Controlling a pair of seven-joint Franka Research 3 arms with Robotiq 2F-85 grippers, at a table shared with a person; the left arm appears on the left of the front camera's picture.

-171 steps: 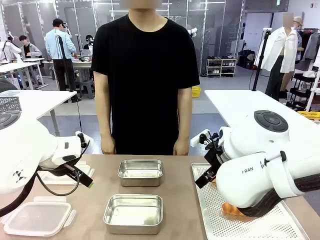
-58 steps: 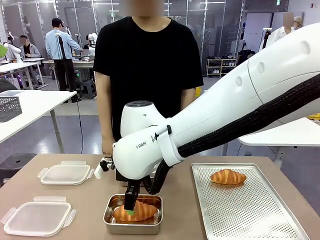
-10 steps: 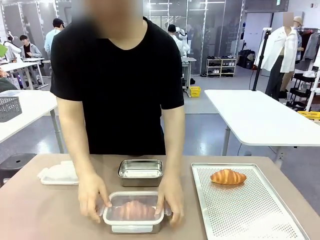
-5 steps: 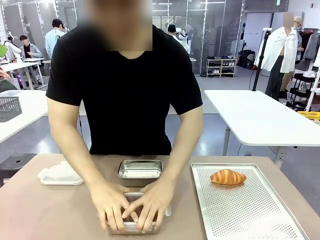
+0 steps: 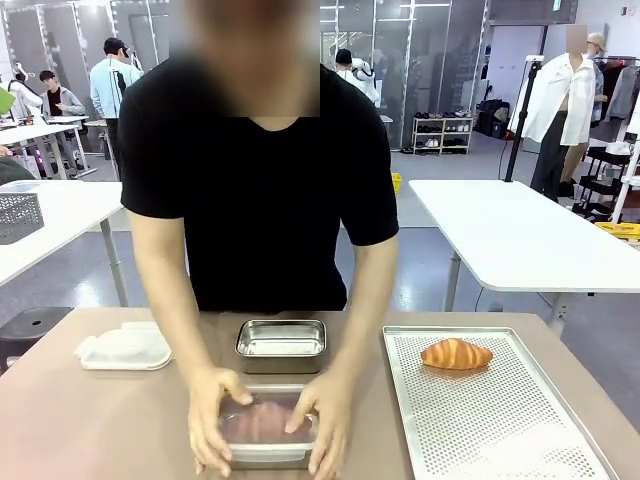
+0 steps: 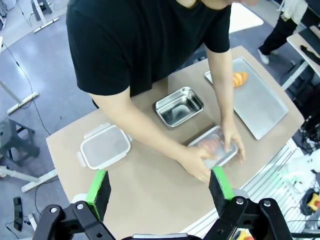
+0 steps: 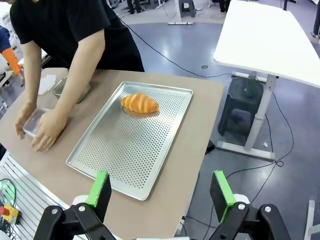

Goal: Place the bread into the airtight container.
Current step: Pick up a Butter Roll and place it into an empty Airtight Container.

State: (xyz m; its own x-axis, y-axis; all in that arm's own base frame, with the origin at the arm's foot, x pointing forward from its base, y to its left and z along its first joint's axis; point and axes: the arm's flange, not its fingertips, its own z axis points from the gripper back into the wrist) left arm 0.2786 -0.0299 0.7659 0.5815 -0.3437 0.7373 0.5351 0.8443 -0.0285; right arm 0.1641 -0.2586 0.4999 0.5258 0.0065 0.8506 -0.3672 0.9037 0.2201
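Our left hand stands wide open, with nothing between its green pads, and it hangs high above the surface, looking down at the work. Our right hand is wide and empty too, high beside the perforated tray. One croissant already lies in the near steel container, under a clear lid. The person's hands press on both sides of this lid. We judge therefore that the step in hand is the closing of the first container, and the person does it, not us. We cannot tell if the lid is already locked. A second croissant lies near the far end of the tray, apart from everything else. The empty steel container stands just behind the covered one, and a spare lid lies at the far left. We think about half of the task is done. The next move, as we see it, calls for our right hand to go down to the second croissant. It should take it softly across the middle, so that the crust does not break, and carry it to the empty steel container, once the person's arms have left the middle.
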